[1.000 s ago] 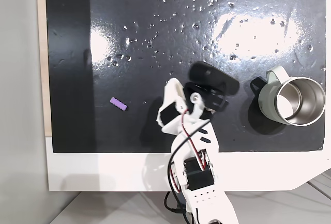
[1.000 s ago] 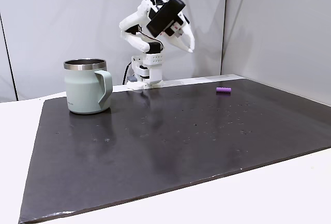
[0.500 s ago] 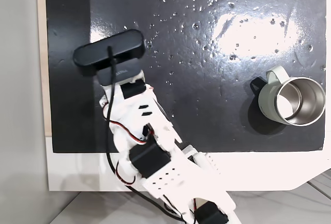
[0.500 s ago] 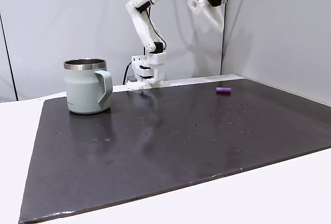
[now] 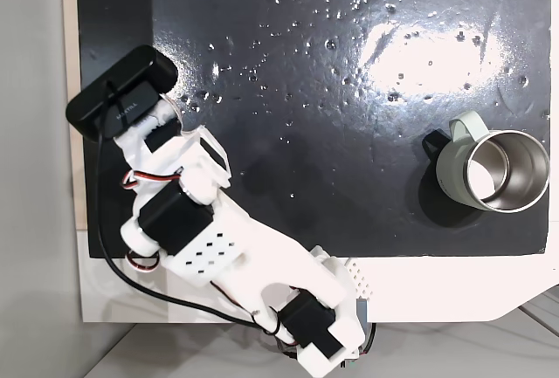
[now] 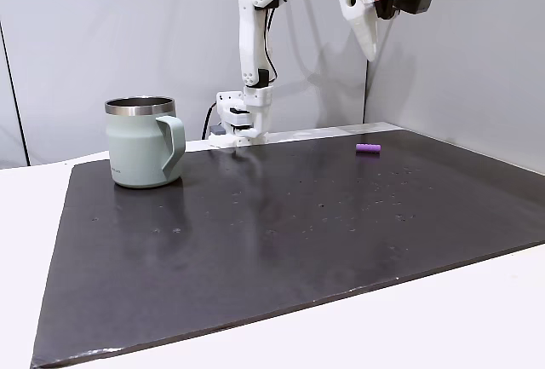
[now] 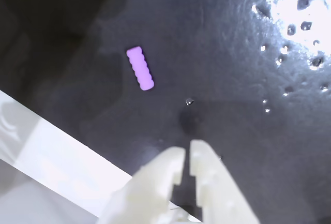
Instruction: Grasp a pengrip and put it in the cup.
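Observation:
The pengrip (image 7: 140, 68) is a small purple ribbed tube lying flat on the black mat, up and left of my fingertips in the wrist view. In a fixed view from the side it lies near the mat's far right edge (image 6: 368, 147). My gripper (image 6: 372, 50) hangs high above it, pointing down, fingers pressed nearly together with nothing between them (image 7: 184, 153). The cup (image 6: 143, 143) is a mint-green mug with a steel inside, standing upright far to the left there, and at the right edge of the mat (image 5: 498, 171) in a fixed view from above. There my arm covers the pengrip.
The black mat (image 6: 281, 216) is shiny and dotted with small droplets. Its white border (image 7: 46, 151) runs close to the pengrip in the wrist view. A black wrist camera (image 5: 122, 92) sits atop the arm. Grey walls stand behind and to the right.
The arm has swung from the middle of the mat toward the pengrip's side and stretched up high. The pengrip and cup have not moved.

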